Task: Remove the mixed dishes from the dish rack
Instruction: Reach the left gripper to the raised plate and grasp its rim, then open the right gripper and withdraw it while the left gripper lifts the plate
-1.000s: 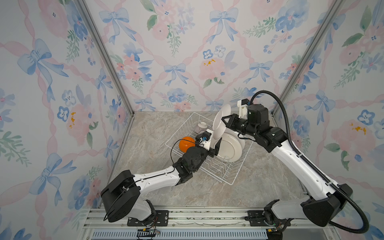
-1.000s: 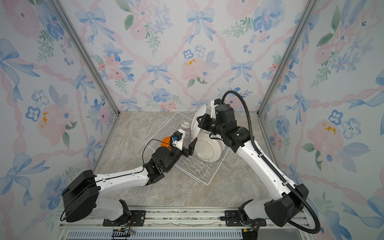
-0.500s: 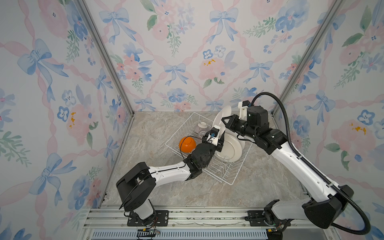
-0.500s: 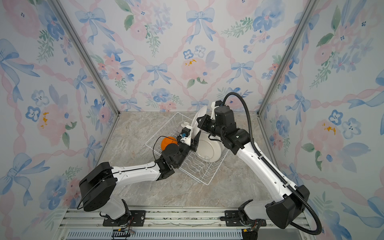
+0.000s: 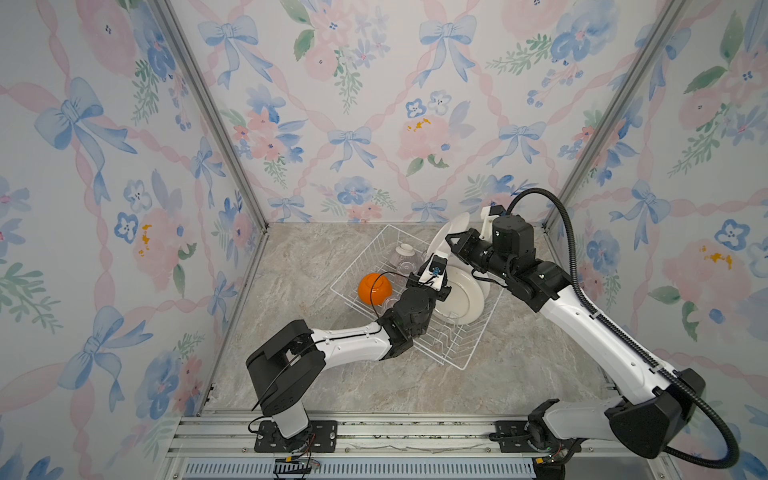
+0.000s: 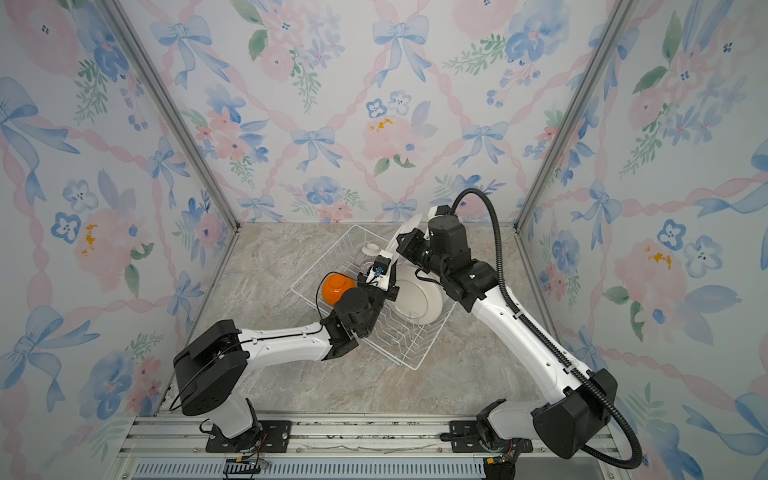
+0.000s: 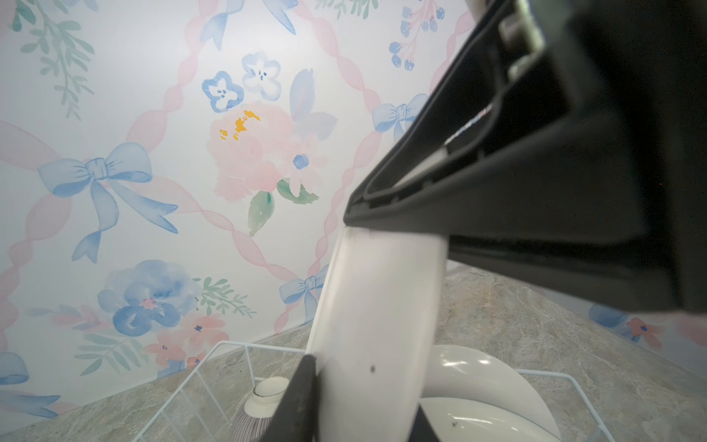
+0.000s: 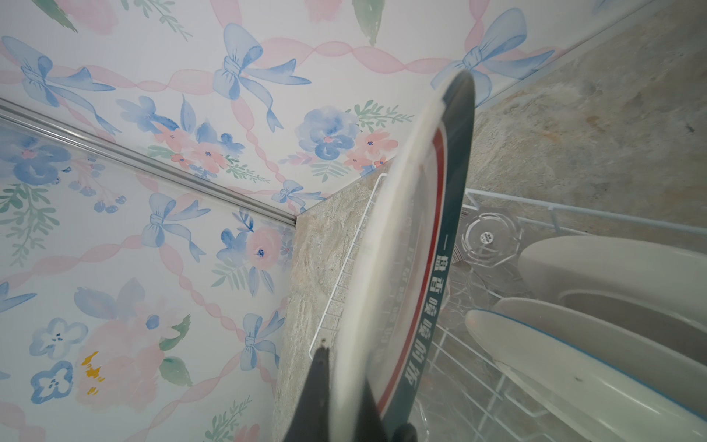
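Mostly edge-on, face hidden: round white plate (image 8: 401, 268), teal-and-red rim band; clamped in right pincer (image 8: 352, 382) above white wire dish rack (image 5: 360, 257). Left pincer (image 7: 363, 402) flanks its rim; grip unclear.

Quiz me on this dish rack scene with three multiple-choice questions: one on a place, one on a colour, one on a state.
1. Where is the orange bowl? A in the dish rack; B on the bare table; C in a gripper.
2. What colour is the dish rack? A black; B white; C green.
3. The right gripper is: A open; B shut on a tumbler; C shut on a plate.
Answers: 1 A, it sits inside the rack's wires. 2 B, its wires are white. 3 C, it pinches the upright plate's edge.
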Controlling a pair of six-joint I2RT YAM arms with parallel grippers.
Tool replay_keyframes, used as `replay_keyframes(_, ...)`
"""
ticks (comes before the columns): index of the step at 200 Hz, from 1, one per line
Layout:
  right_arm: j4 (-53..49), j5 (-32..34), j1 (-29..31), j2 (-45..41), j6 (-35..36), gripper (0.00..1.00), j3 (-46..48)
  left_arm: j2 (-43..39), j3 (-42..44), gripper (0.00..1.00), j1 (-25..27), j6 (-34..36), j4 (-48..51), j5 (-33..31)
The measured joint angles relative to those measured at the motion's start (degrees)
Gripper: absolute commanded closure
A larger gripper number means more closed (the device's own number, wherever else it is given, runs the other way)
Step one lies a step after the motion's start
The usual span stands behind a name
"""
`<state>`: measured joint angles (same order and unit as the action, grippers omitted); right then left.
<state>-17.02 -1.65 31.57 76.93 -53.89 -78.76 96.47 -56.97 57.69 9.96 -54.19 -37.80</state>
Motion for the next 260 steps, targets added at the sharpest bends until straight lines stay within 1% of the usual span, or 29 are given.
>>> replay_keyframes(15,0.4,0.1,0.0,0.0,-0.4,1.00,0.0,0.5,-0.7,1.00,0.1,0.7,0.0,-1.1)
replay_keyframes(69,1.9,0.6,-0.3,0.0,-1.3,1.00,0.3,2.4,-3.4,1.00,0.3,3.8,-0.1,-4.9)
replay_keyframes(81,2.3,0.1,-0.5,0.0,-1.7,0.96,0.7,2.6,-3.4,1.00,0.3,4.5,-0.2,-5.4)
replay_keyframes(97,2.9,-0.6,-0.9,0.0,-2.1,0.86,1.2,2.7,-3.4,1.00,0.3,5.4,-0.2,-6.1)
replay_keyframes(113,3.3,-2.3,-1.7,0.0,-2.3,0.71,1.4,2.8,-3.4,1.00,0.2,5.2,-1.5,-7.1)
replay_keyframes(115,3.3,-2.5,-1.8,-0.1,-2.8,0.67,1.5,2.9,-3.4,1.00,0.1,5.2,-1.7,-7.3)
replay_keyframes(121,3.3,-3.1,-2.3,-0.2,-2.7,0.62,1.5,2.9,-3.4,1.00,-0.2,5.0,-2.3,-7.7)
replay_keyframes(125,3.3,-3.7,-2.5,-0.2,-2.1,0.61,1.5,2.9,-3.4,1.00,-0.5,4.8,-2.8,-8.1)
replay_keyframes(128,3.3,-4.0,-2.8,-0.3,-2.5,0.61,1.6,2.9,-3.3,1.00,-0.7,6.0,-2.3,-8.2)
replay_keyframes(138,4.2,-5.6,-3.9,-0.7,-2.4,0.62,1.7,3.3,-3.2,1.00,-1.5,5.1,-3.3,-9.9)
replay_keyframes(146,4.4,-6.3,-5.2,-1.4,-2.5,0.62,2.3,3.3,-3.0,1.00,-2.3,4.6,-3.2,-9.5)
replay_keyframes(184,3.5,-7.0,-11.5,-3.5,-1.5,0.55,3.7,3.4,-1.6,1.00,-3.6,3.5,-3.1,-10.8)
replay_keyframes(206,2.1,-7.2,-13.0,-4.7,0.3,0.52,3.8,3.4,-1.6,1.00,-4.3,3.3,-3.2,-10.8)
replay_keyframes(234,-0.1,-7.3,-14.0,-7.3,3.8,0.42,5.0,3.2,-1.6,1.00,-6.1,3.3,-2.7,-10.8)
replay_keyframes(260,-2.0,-7.1,-14.3,-9.0,7.3,0.36,7.7,1.4,-1.6,1.00,-8.8,2.1,1.0,-10.8)
